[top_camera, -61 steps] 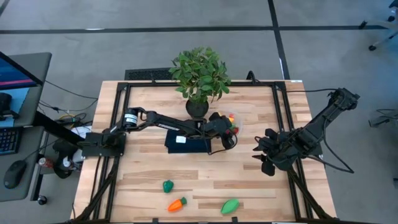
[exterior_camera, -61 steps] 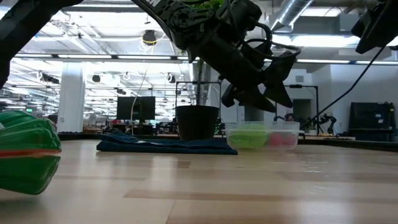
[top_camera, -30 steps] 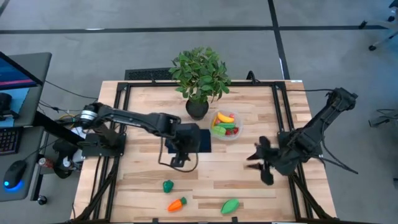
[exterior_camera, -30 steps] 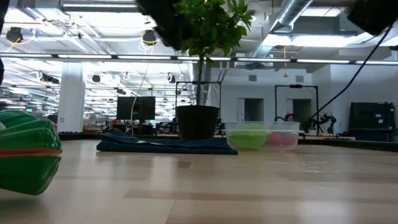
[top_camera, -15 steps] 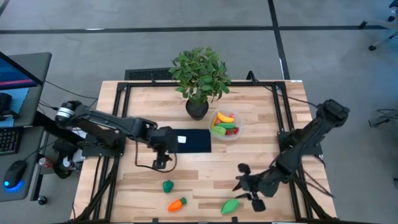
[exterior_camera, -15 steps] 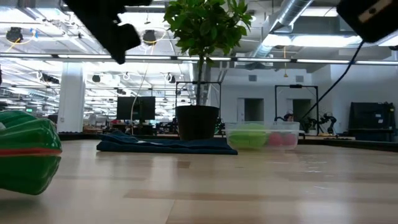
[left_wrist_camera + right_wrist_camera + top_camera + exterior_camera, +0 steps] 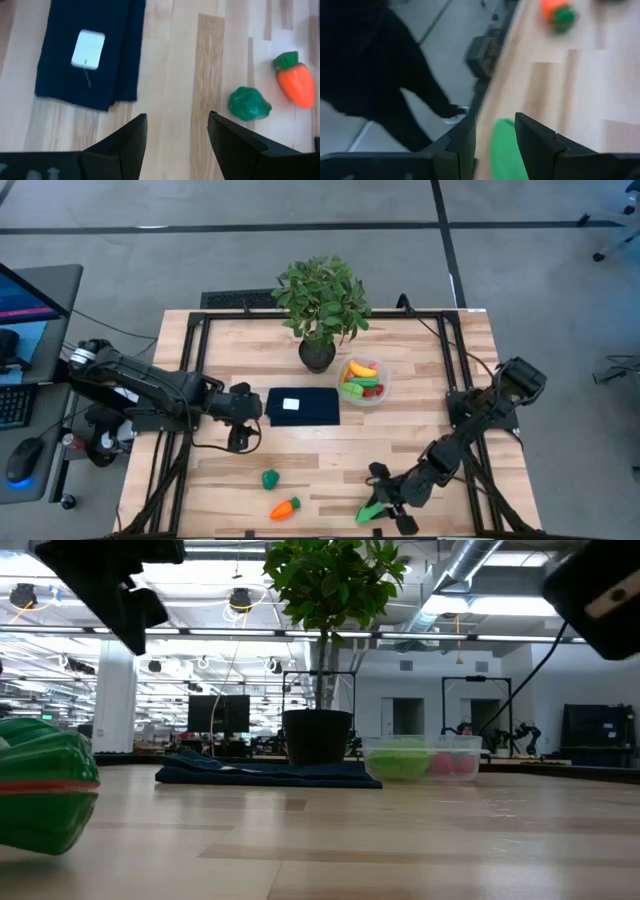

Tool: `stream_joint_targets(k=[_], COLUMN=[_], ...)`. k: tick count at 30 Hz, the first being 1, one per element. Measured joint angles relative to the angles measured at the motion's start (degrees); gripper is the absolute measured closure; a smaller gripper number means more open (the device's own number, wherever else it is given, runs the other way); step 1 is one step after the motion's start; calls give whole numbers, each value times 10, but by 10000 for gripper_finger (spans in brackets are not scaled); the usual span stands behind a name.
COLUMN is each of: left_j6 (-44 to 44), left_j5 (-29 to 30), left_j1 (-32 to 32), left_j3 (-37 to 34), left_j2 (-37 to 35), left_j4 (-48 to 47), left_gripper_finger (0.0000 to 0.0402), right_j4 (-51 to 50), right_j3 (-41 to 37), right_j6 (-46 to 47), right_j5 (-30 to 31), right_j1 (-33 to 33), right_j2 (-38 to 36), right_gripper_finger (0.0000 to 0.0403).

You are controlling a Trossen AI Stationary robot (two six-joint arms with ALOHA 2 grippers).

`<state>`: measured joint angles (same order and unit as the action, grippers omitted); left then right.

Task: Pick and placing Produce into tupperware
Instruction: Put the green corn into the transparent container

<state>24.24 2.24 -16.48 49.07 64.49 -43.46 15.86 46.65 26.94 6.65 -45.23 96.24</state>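
Reaching down at five o'clock, the right gripper (image 7: 385,508) is above the green piece (image 7: 370,511); the left gripper (image 7: 238,423) hangs open at nine o'clock over the worktop (image 7: 330,455).

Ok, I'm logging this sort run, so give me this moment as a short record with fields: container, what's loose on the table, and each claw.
container: tupperware, beside the potted plant, holding a banana and other pieces
loose produce: small green piece, carrot, large green piece, all near the front edge
left claw: open, over bare wood left of the blue cloth, holding nothing
right claw: down at the large green piece, fingers still above it
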Motion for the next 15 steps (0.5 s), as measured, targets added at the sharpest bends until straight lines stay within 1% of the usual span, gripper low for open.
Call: stream_joint_targets(k=[4,8,11,15], left_j6=[37,67,81,96], left_j5=[17,29,35,55], left_j1=[-12,-19,-21,-21], left_j3=[-17,-24,-24,-24], left_j2=[-19,-23,-23,-23], left_j4=[7,6,9,10], left_gripper_finger=[205,205,205,205], right_j4=[10,12,10,-1], right_j3=[0,0,0,0], right_j6=[-9,-41,-61,-78], right_j5=[-30,-37,-37,-38], right_j1=[0,4,10,16], right_j2=[21,24,24,24], right_gripper_finger=[274,270,250,208])
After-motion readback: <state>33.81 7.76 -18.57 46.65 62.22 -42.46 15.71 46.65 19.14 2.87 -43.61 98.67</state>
